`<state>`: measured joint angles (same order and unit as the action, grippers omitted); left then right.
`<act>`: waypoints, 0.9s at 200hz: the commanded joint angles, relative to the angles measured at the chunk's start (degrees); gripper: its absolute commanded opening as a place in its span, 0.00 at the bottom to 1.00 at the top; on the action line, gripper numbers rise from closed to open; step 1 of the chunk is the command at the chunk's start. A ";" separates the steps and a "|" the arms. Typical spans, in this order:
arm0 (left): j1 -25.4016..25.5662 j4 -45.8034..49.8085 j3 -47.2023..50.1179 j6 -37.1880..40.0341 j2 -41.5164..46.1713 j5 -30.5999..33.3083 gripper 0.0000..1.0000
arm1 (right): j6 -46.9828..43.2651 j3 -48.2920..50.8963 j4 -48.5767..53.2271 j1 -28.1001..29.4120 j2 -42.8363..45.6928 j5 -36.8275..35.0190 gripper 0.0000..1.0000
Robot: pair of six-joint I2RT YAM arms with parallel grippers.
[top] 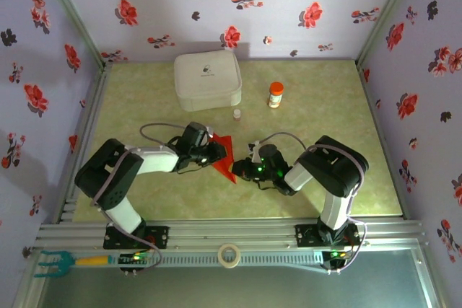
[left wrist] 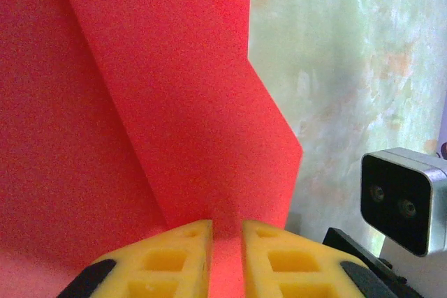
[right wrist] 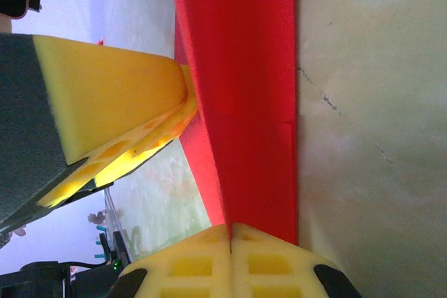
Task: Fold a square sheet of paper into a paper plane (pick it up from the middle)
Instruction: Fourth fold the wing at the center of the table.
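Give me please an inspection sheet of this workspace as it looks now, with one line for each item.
Surface: green marbled table, bare at the front left.
Job's things: red paper sheet, creased into a pointed shape, near the middle between the two arms.
Clutter: white case, orange-capped bottle and small vial at the back; tape roll and teal tool on the front rail.
Claws: left claw part open at the sheet; right claw shut on its edge.
Cables: left arm cable and right arm cable loop loosely above the table.
Surroundings: floral walls on three sides.
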<state>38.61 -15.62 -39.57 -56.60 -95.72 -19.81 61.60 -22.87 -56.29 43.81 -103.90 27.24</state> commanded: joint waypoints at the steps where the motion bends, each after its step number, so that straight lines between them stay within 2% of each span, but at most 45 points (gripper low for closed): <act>1: 0.24 -1.43 -1.30 0.18 -1.38 -1.01 0.19 | 0.43 -0.09 4.60 -0.13 -0.45 -0.80 0.00; 180: 0.25 1.07 -4.62 1.04 -5.28 -1.36 0.20 | -0.17 -0.68 10.83 -0.71 1.59 -1.53 0.00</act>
<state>38.63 -15.68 -42.41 -56.58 -99.48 -20.43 61.78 -24.18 -50.89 43.48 -102.28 27.05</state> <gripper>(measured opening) 0.201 0.060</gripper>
